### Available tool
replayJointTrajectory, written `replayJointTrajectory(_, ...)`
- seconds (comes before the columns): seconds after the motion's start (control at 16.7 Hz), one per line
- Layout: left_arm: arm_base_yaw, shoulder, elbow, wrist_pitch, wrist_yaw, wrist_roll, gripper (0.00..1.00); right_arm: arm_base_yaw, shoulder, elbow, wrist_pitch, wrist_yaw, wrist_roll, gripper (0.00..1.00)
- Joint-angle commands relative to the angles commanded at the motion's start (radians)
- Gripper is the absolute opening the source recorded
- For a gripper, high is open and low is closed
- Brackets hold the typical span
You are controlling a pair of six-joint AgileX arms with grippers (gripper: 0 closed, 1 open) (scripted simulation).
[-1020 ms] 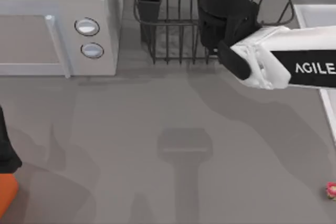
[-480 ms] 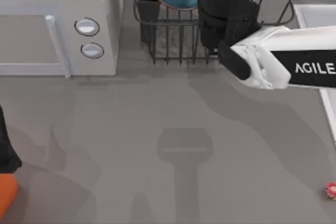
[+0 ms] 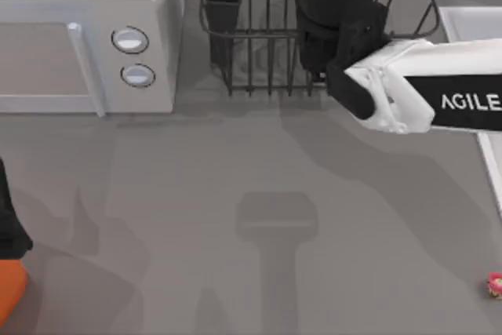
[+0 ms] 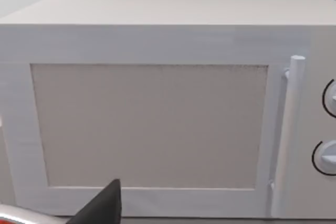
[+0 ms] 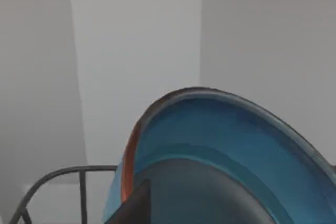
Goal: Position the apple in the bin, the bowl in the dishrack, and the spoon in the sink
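Overhead, right arm [image 3: 369,68] above dishrack [image 3: 259,45]; bowl [image 5: 220,145] close below wrist.

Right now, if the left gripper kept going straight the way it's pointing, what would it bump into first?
Probably the microwave: the left wrist view faces its closed door square on, nothing visible between, though depth is unclear.

The grey table [image 3: 235,194] carried a white microwave [image 3: 86,33] at its far left, its two round knobs [image 3: 130,39] facing the open middle. Just right of the microwave, at the far edge, stood the black wire dishrack [image 3: 267,45], with a dark square cutlery cup [image 3: 223,5] at its left corner. The pale sink [image 3: 471,21] sat at the far right. The tiny pink spoon [image 3: 495,283] lay at the near right edge.
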Motion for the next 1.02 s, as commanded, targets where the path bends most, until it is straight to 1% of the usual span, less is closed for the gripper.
replayJointTrajectory(0.54,0.0,0.0,0.0,0.0,0.0,0.0,1.0,-0.003,-0.008,-0.01,-0.003,-0.009,0.001,1.0)
replayJointTrajectory(0.66,0.0,0.0,0.0,0.0,0.0,0.0,1.0,-0.027,-0.053,-0.06,-0.018,-0.051,0.004,1.0)
replayJointTrajectory(0.78,0.0,0.0,0.0,0.0,0.0,0.0,1.0,-0.066,-0.14,-0.148,-0.047,-0.118,0.008,1.0)
replayJointTrajectory(1.02,0.0,0.0,0.0,0.0,0.0,0.0,1.0,-0.171,-0.438,-0.408,-0.129,-0.291,0.017,1.0)
